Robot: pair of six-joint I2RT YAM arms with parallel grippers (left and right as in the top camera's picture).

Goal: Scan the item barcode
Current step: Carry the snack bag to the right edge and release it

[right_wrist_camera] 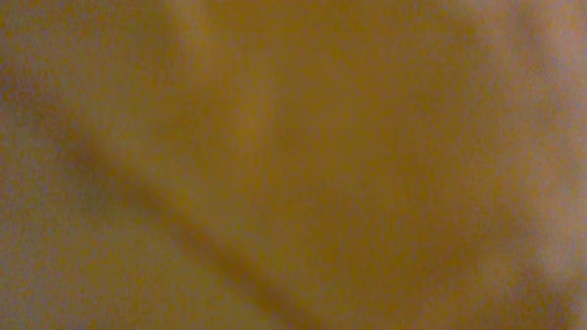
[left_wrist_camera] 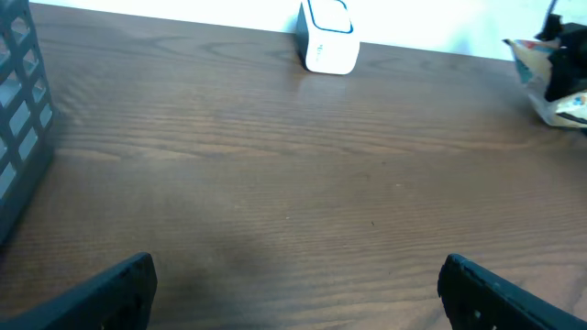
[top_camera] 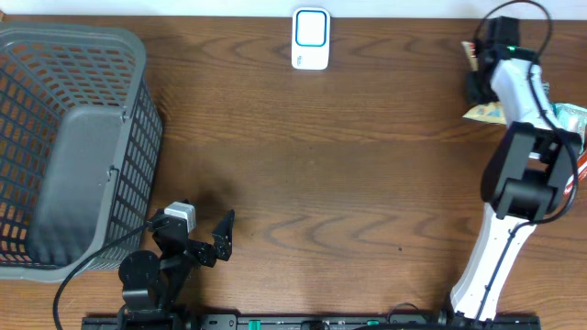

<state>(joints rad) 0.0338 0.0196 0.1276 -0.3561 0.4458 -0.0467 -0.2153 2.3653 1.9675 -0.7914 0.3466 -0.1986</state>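
Overhead looks straight down on the whole table (top_camera: pixel 348 183). My left wrist cam sits low, facing the far edge; those 2 views share the white scanner (top_camera: pixel 311 39) and basket (top_camera: pixel 138 137). Right wrist cam: point-blank, yellow blur.

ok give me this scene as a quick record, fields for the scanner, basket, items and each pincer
scanner: white and blue, standing at the far edge of the table
basket: grey, left side, nothing seen inside
items: packets at far right
left pincer: open, empty, near the basket
right pincer: shut, down at the packets; cannot tell if it holds one, its camera shows only a yellow blur
barcode: not visible
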